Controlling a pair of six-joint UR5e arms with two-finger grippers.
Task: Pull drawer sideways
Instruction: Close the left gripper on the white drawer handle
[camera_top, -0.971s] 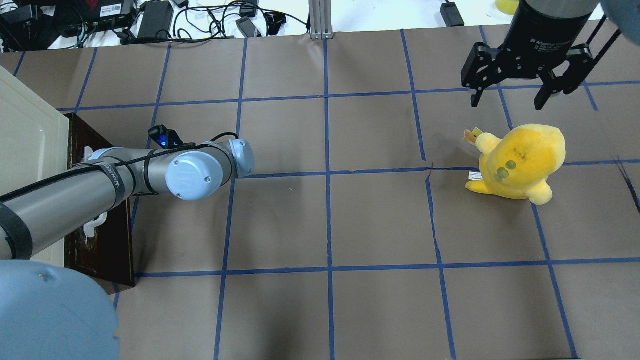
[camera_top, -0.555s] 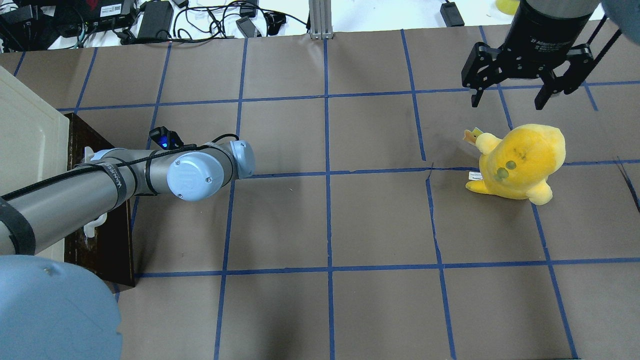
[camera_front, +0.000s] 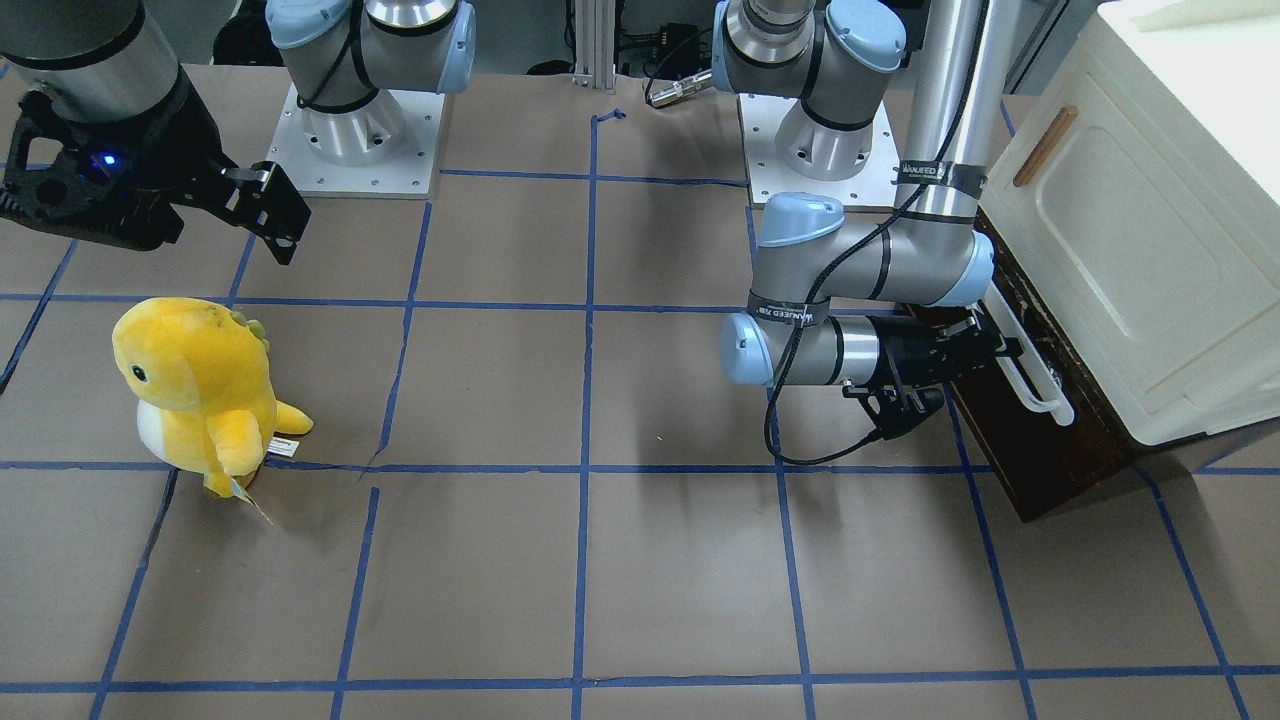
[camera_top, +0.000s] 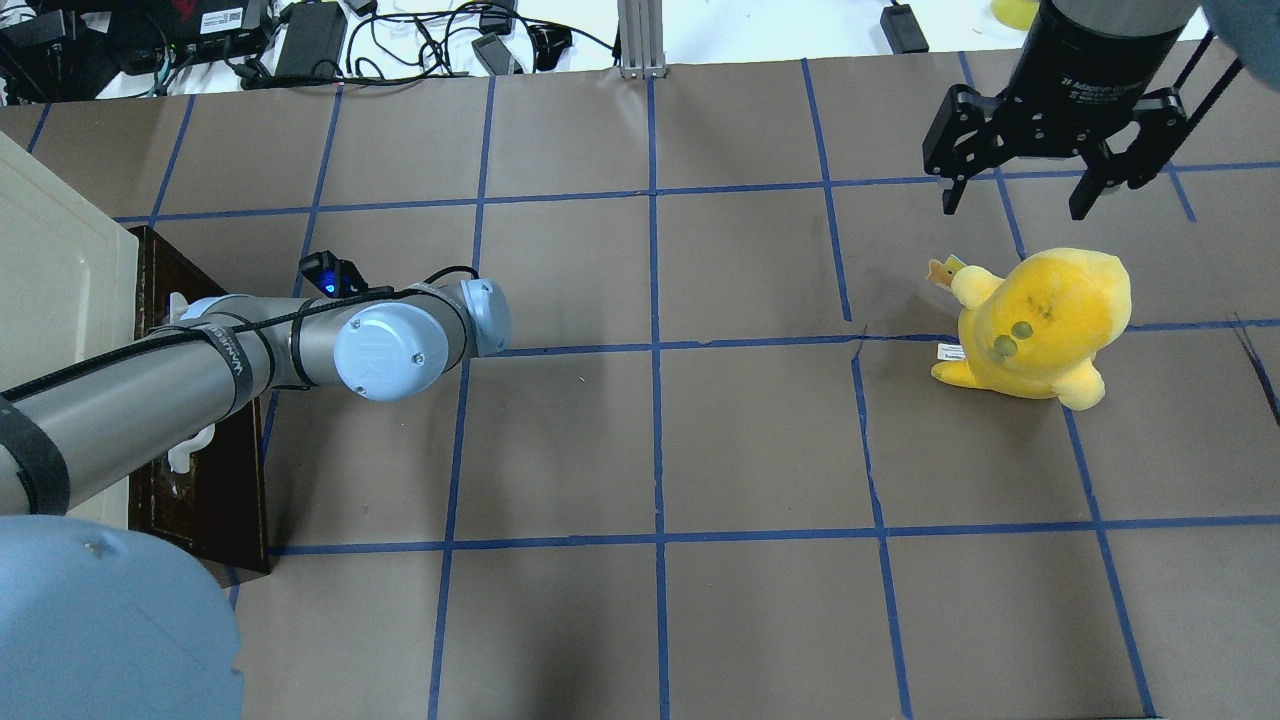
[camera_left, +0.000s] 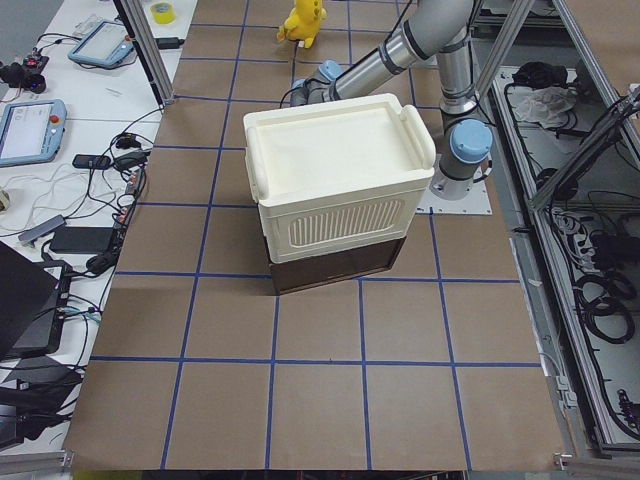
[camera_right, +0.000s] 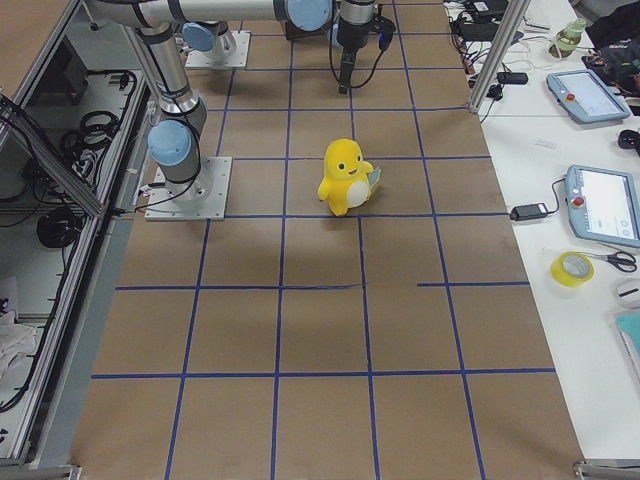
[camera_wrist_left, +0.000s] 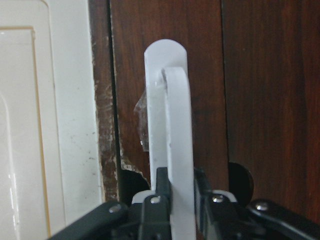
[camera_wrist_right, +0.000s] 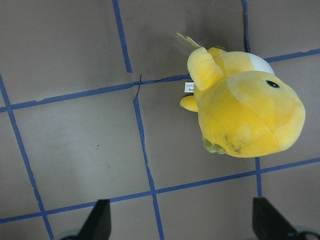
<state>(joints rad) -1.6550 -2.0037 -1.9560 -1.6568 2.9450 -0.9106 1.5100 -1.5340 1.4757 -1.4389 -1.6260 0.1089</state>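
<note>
Left gripper (camera_wrist_left: 177, 200): clamped on the white bar handle (camera_wrist_left: 172, 115), one finger on each side of the bar.
Drawer (camera_front: 1035, 470): its dark brown front stands just beyond the left fingertips, under the cream cabinet (camera_front: 1130, 250).
Right gripper (camera_top: 1014, 205): fingers spread wide, holding nothing, raised off the table (camera_top: 650, 450).
Yellow plush toy (camera_top: 1040, 320): stands on the table just beneath the right gripper, not touching it and well apart from the left gripper.

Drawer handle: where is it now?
Front-facing view, right side: the white bar handle runs along the dark drawer front under the cream cabinet, with the left pincer closed around it.
</note>
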